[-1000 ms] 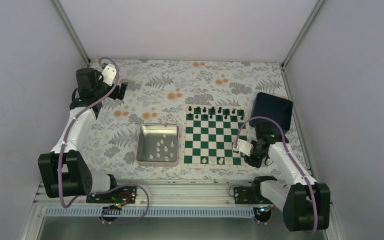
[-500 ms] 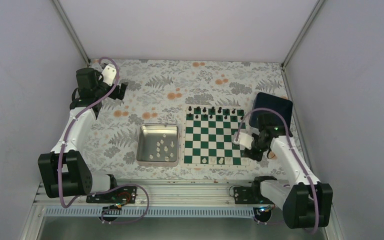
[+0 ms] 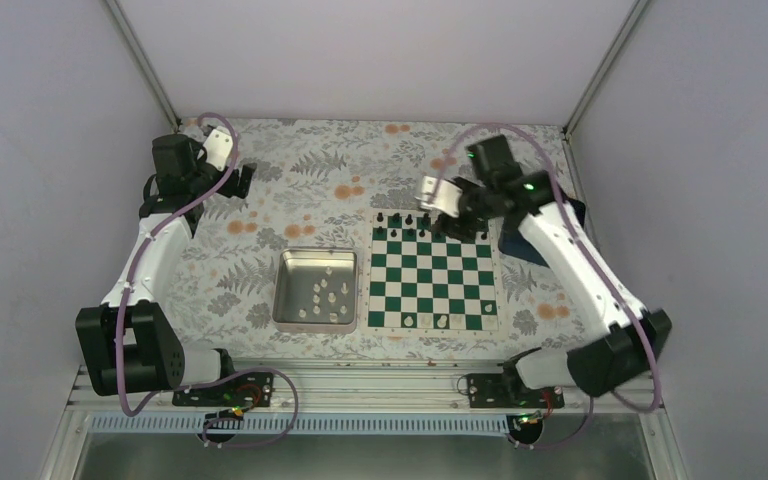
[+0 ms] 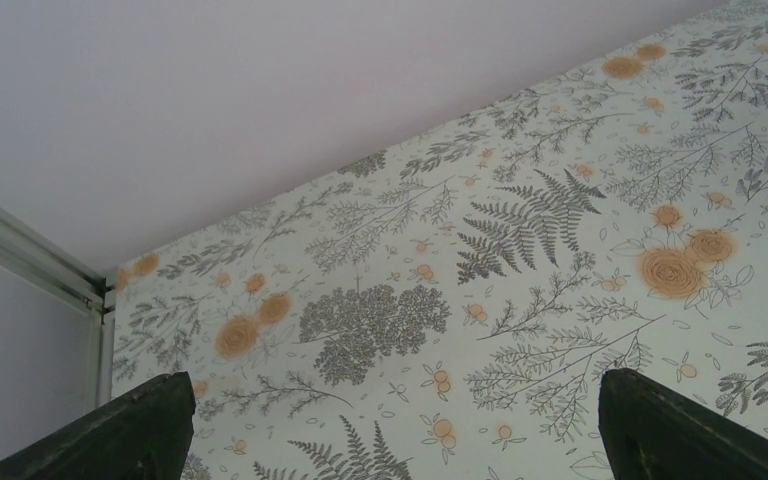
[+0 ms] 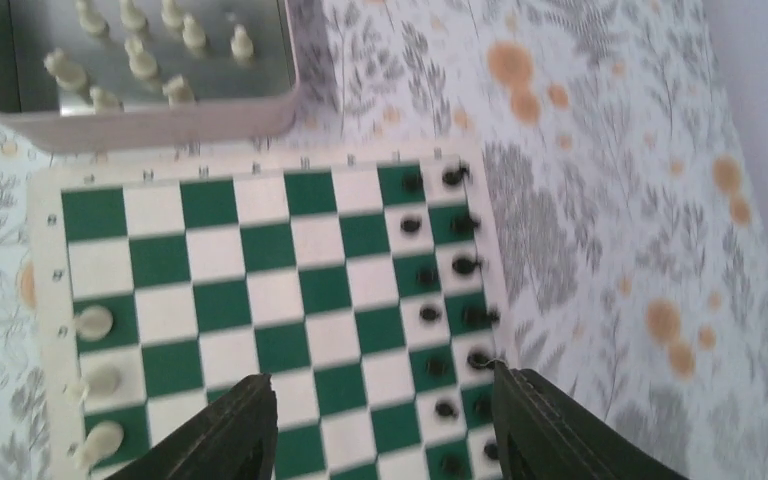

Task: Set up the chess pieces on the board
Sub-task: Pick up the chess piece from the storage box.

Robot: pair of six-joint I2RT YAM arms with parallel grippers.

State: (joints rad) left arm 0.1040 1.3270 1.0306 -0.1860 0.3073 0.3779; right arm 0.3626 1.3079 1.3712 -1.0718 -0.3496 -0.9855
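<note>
Right pincer [image 5: 380,400] swung across the board [image 5: 260,250], now open above upright black pieces [image 5: 430,313].

Green-white board [image 3: 431,279] flat; black pieces [image 5: 465,266] fill far two rows; few cream pieces [image 5: 93,322] near edge, others in tray [image 3: 279,290].

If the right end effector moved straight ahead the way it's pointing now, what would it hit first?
Probably the board: the right end effector points down at bare middle squares, just beside the black pieces. Depth is unclear, so a black piece could come first.
</note>
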